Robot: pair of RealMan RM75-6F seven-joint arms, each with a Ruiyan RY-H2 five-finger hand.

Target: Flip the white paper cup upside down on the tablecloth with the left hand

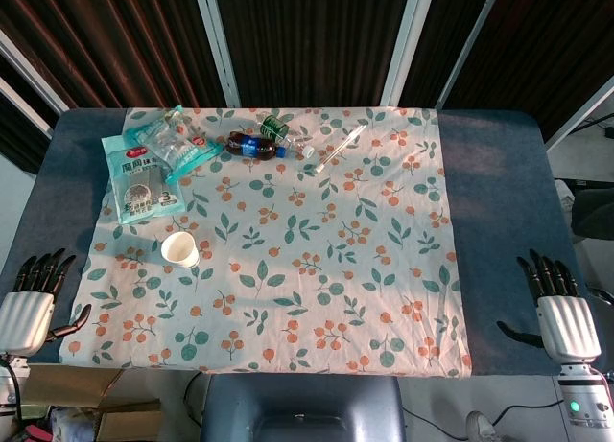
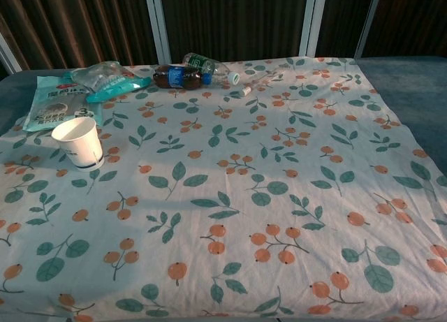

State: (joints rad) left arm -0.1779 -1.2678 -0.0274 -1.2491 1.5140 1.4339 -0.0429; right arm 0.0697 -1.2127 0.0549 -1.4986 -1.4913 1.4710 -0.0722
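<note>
L hand [image 1: 31, 303] sits at the near left corner of the table, just off the tablecloth [image 1: 317, 298] edge, fingers spread apart & pointing away from the robot, holding nothing; seen in head view only. White paper cup [image 1: 179, 249] stands upright, mouth up, on the left part of the cloth, w/ bare cloth btwn it & the L hand. In chest view the cup [image 2: 80, 143] shows a dark band near its base.

Behind the cup, toward the far left corner: a teal packet [image 1: 139, 181] w/ printed text lying flat, apart from the cup, and a clear crinkled bag [image 1: 173, 140] overlapping its far end. Next along the far edge: a dark cola bottle [image 1: 251, 146] w/ blue label lying on its side, a clear bottle w/ green label [image 1: 286, 133] lying just beside it, can't tell if touching. Further right a thin clear tube-like item [image 1: 338, 151] lies at a slant; too small to ID.

Centre & right of the cloth show only the leaf-and-berry print. R hand [image 1: 556, 303] hovers over the blue table surface [image 1: 499, 193] at the near right, off the cloth, fingers apart, holding nothing, well apart from the cup.
</note>
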